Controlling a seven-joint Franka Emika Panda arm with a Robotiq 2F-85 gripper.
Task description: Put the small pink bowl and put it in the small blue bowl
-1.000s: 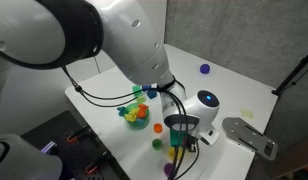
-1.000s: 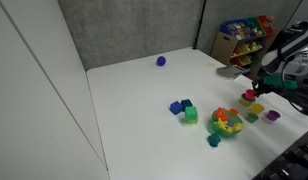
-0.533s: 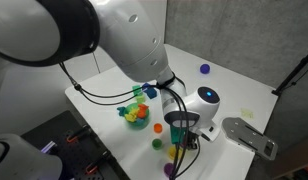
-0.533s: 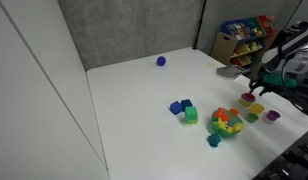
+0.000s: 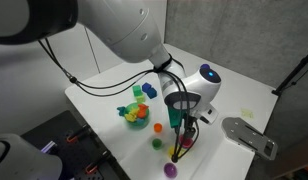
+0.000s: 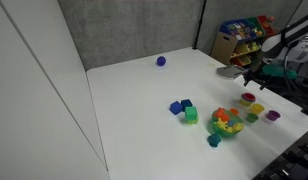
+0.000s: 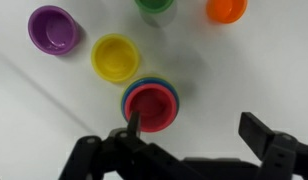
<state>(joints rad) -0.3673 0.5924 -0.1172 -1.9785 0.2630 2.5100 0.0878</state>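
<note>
My gripper (image 7: pixel 191 124) hangs wide open above the table, holding nothing. The pink bowl (image 7: pixel 151 106) sits nested in the blue bowl (image 7: pixel 126 97), just beside a yellow bowl (image 7: pixel 115 56).

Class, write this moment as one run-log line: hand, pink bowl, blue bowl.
hand: open, empty | pink bowl: nested in blue bowl | placement: looks done

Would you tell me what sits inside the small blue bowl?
The small pink bowl sits nested in the small blue bowl, whose rim alone shows around it. The blue bowl's floor is covered.
</note>
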